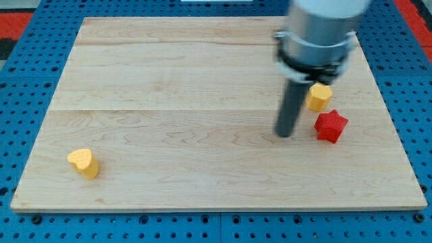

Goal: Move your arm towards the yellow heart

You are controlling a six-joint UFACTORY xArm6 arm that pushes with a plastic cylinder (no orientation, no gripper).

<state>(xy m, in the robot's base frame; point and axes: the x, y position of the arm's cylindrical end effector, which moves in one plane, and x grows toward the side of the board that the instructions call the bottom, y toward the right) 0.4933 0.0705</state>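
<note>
The yellow heart (83, 163) lies near the view's bottom left corner of the wooden board (169, 88). My tip (284, 134) rests on the board at the view's right of centre, far to the right of the heart. A red star-shaped block (331, 126) sits just to the right of my tip. A yellow hexagon-like block (318, 97) sits above the red one, partly behind the arm's body (317, 34).
The board lies on a blue perforated table (20, 101). The board's front edge (216, 209) runs along the view's bottom. The arm's grey body covers part of the board's top right.
</note>
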